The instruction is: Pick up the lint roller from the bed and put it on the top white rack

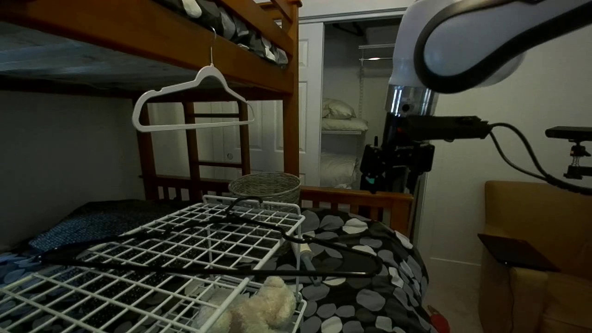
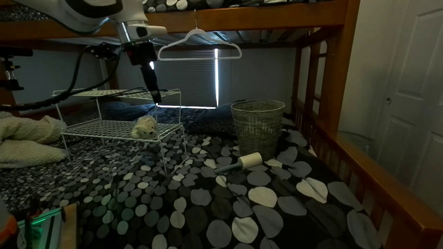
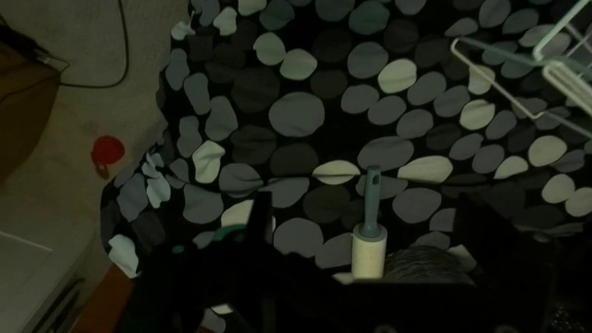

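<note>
The lint roller, an off-white roll with a grey-blue handle, lies on the black dotted bed (image 2: pixel 207 221) beside a wicker basket; its roll shows in an exterior view (image 2: pixel 250 160) and in the wrist view (image 3: pixel 368 254). In an exterior view (image 1: pixel 305 254) it is partly hidden behind rack and hanger. My gripper (image 1: pixel 392 185) is open and empty, high above the bed; it also shows in an exterior view (image 2: pixel 157 98). In the wrist view its fingers (image 3: pixel 363 200) stand wide apart, with the roller below between them. The top white rack (image 1: pixel 185 240) also shows edge-on (image 2: pixel 117 92).
A black hanger (image 1: pixel 185 269) lies across the top rack and juts past its edge. A teddy bear (image 2: pixel 144 128) sits on the lower shelf. The wicker basket (image 2: pixel 258 128) stands behind the roller. A white hanger (image 2: pixel 199 58) hangs from the upper bunk. A wooden rail (image 2: pixel 377 183) edges the bed.
</note>
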{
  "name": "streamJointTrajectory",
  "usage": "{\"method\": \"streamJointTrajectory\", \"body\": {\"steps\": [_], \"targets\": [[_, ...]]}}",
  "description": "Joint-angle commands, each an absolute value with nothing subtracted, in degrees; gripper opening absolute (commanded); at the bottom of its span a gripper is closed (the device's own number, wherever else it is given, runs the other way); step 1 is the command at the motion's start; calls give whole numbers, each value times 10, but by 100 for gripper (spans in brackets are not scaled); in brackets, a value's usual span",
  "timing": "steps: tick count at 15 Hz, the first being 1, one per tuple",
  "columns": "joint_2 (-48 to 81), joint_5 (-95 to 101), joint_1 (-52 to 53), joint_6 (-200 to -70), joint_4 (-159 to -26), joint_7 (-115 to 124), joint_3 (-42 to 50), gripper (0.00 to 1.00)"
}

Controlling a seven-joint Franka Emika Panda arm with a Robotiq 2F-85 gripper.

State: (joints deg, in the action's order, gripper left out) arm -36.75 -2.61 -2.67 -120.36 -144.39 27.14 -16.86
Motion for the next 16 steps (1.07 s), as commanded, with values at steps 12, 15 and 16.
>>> {"method": "streamJointTrajectory", "body": {"steps": [12, 15, 16], "targets": [[-39, 63, -25, -1471, -1377, 259, -113, 100], [-44, 49, -10, -1463, -1381, 260, -97, 100], [-35, 49, -8, -1465, -1376, 260, -93, 100]]}}
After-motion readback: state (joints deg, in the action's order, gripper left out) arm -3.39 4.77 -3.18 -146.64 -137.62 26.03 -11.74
